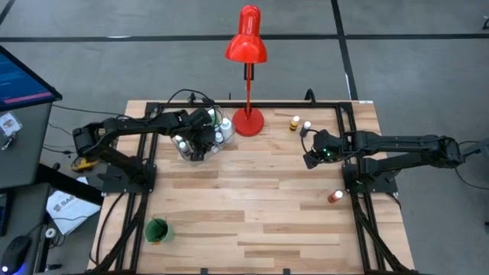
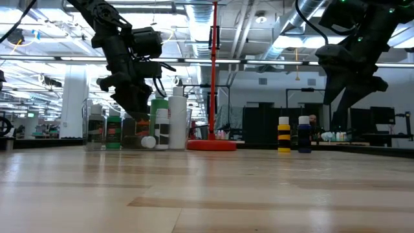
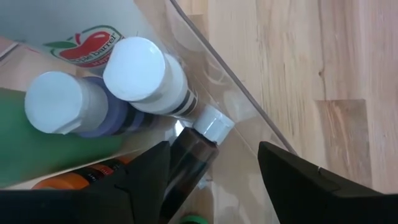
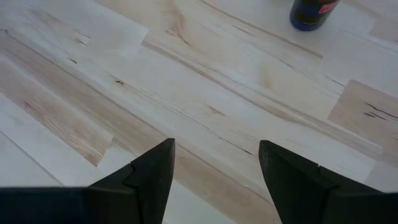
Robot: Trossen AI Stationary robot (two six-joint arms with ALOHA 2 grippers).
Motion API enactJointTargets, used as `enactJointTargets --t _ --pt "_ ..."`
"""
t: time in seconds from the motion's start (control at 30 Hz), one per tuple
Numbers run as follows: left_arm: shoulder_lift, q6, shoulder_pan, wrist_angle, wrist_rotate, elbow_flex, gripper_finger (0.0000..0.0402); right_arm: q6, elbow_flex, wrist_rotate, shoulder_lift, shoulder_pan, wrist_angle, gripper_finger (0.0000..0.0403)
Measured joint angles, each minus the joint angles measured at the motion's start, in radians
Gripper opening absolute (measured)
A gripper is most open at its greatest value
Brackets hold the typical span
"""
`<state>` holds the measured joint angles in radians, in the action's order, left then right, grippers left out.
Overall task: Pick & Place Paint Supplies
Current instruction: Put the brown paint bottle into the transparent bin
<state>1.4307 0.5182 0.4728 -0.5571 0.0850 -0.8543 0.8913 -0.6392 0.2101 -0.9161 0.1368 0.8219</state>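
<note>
A clear plastic bin (image 2: 86, 123) stands on the table's far left part, beside the red lamp's base. It holds several paint bottles: two white-capped ones (image 3: 140, 71) upright, a green one (image 2: 114, 129), and a dark white-capped bottle (image 3: 196, 149) lying tilted. My left gripper (image 3: 212, 148) is open and reaches down into the bin (image 1: 200, 143); one finger is inside, close beside the dark bottle, and the other is over the bin, near the wall. My right gripper (image 4: 216, 146) is open and hovers over bare wood (image 1: 309, 153). A yellow-striped bottle (image 2: 283, 134) and a dark blue one (image 2: 304, 134) stand near the far edge. My left gripper has one finger (image 3: 146, 177) right beside the dark bottle's body (image 3: 186, 165), coming from above into the bin. I cannot tell whether they touch. The bottle lies tilted against the bin's clear wall (image 3: 249, 118), cap up.
The tall red desk lamp (image 1: 246, 76) stands at the far edge between the arms. A green cup (image 1: 157, 229) sits near the front left corner. A red bottle (image 1: 334, 197) stands by the right arm's base. The table's middle and near part are bare wood.
</note>
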Motion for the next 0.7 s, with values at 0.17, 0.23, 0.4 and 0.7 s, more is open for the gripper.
enactJointTargets --t 0.17,0.23,0.4,0.7 --pt "0.000 0.002 0.000 0.001 0.014 0.000 0.0237 -0.005 0.000 0.000 0.000 0.000 0.000 0.0227" --pt "0.000 0.018 0.000 0.002 0.018 0.000 0.0237 -0.009 0.000 0.000 0.000 0.000 0.000 0.0227" --pt "0.000 0.025 0.000 0.003 0.020 0.000 0.0237 -0.008 0.000 0.000 0.000 0.000 0.001 0.0227" --pt "-0.001 0.053 0.002 0.007 0.001 0.000 0.0237 -0.008 0.000 0.000 0.000 0.000 0.001 0.0227"
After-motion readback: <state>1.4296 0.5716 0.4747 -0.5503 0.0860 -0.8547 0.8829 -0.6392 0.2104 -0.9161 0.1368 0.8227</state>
